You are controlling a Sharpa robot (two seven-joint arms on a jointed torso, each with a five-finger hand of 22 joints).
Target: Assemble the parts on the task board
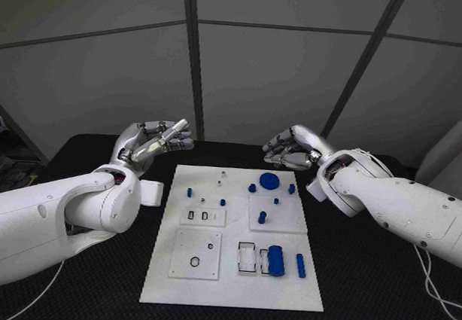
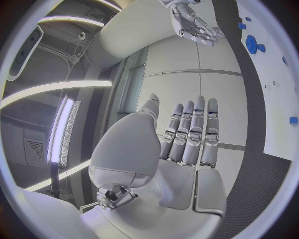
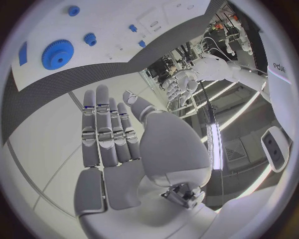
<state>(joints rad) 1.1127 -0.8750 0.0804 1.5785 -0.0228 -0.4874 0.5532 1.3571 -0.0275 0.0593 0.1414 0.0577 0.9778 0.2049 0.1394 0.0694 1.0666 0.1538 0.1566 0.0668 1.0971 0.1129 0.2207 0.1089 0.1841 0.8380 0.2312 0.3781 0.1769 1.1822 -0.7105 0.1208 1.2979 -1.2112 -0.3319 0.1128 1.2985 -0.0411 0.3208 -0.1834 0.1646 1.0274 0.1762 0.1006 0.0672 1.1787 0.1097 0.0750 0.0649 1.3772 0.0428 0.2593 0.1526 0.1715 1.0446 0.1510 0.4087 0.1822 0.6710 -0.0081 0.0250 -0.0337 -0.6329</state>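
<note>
The white task board (image 1: 232,281) lies in the middle of the black table. On it are a blue gear (image 1: 268,181), a blue cylinder (image 1: 276,260), a blue bar (image 1: 300,266) and several small blue pegs such as the peg (image 1: 190,192). My left hand (image 1: 154,142) is raised beyond the board's far left corner, holding nothing. My right hand (image 1: 292,150) hovers over the board's far edge near the gear, also holding nothing. In the wrist views the left hand (image 2: 187,134) and right hand (image 3: 112,134) have straight fingers with nothing in them; the gear (image 3: 57,54) lies beyond the right fingertips.
A small black ring (image 1: 194,261) sits in a recessed square plate at the board's near left. Bare black table (image 1: 382,302) flanks the board on both sides. A thin cable (image 1: 438,288) trails under my right arm. Grey wall panels stand behind.
</note>
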